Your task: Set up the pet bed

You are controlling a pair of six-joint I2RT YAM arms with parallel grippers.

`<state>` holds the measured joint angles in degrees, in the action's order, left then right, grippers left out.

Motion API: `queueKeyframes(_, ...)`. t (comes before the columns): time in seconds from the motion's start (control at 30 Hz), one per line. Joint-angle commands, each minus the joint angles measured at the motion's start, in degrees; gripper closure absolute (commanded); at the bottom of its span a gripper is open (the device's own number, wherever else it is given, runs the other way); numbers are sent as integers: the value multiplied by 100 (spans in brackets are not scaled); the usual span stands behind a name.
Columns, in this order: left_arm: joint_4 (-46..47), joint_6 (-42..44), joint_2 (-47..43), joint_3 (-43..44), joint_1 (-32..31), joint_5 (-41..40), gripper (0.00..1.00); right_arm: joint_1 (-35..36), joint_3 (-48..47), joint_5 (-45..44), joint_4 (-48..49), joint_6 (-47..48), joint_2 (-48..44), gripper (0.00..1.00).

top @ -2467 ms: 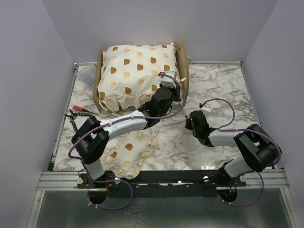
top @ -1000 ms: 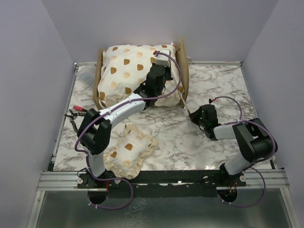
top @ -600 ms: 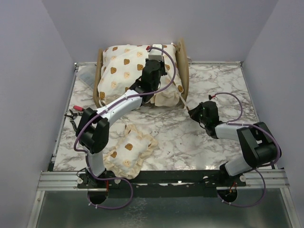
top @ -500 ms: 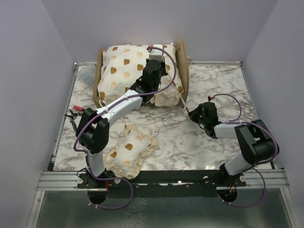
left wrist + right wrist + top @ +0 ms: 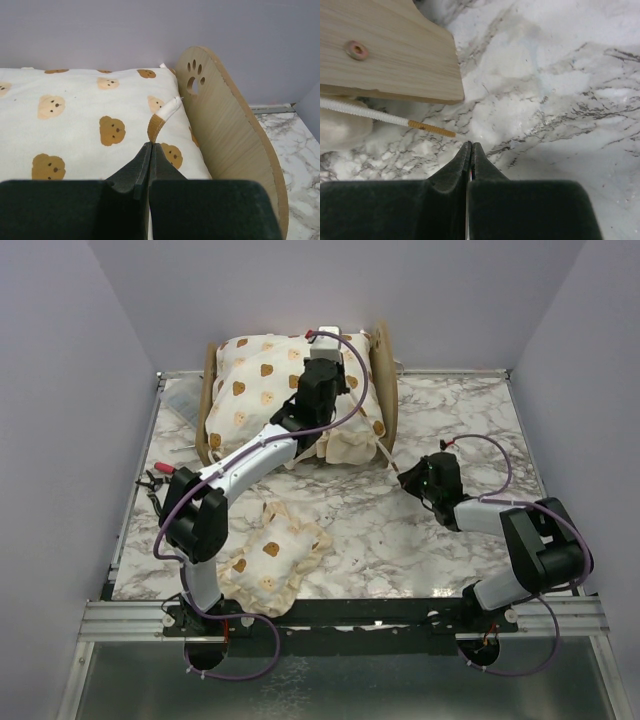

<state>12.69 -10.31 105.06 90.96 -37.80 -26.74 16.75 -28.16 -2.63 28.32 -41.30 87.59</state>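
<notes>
The pet bed (image 5: 386,390) stands at the back of the marble table, its paw-print headboard (image 5: 225,130) on the right. A large bear-print cushion (image 5: 255,390) lies in it. My left gripper (image 5: 325,360) hovers over the cushion's right part, shut on the end of a narrow bear-print fabric (image 5: 162,112) strap. In the left wrist view the strap's loose end rises from the left gripper's (image 5: 150,144) tips. My right gripper (image 5: 405,472) is shut on the thin end of the strap, low over the marble by the bed's near right corner (image 5: 395,55). The white strap with its orange-brown end stretches taut from the right gripper's tips up to the bed.
A small bear-print pillow (image 5: 270,558) lies on the table near the left arm's base. Red-handled pliers (image 5: 160,478) sit at the left edge, with a clear plastic bag (image 5: 185,405) behind them. Walls close in the table (image 5: 460,420) on three sides.
My left arm has swung back over the bed, drawing the cushion's overhanging front edge with it. The right gripper has crept up toward the bed's near right corner.
</notes>
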Motion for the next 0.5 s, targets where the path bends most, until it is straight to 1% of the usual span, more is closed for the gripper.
queueKeyframes(0.0,-19,-138,-157,439,223,-408,100,-49,-218,29,-436,160,-212,100)
queueKeyframes(0.2,-169,-144,-141,478,229,-170,100,-72,-100,-321,-442,39,108,100)
queueKeyframes(0.47,-343,-104,-25,531,218,-27,100,-217,69,-306,-288,-26,469,100)
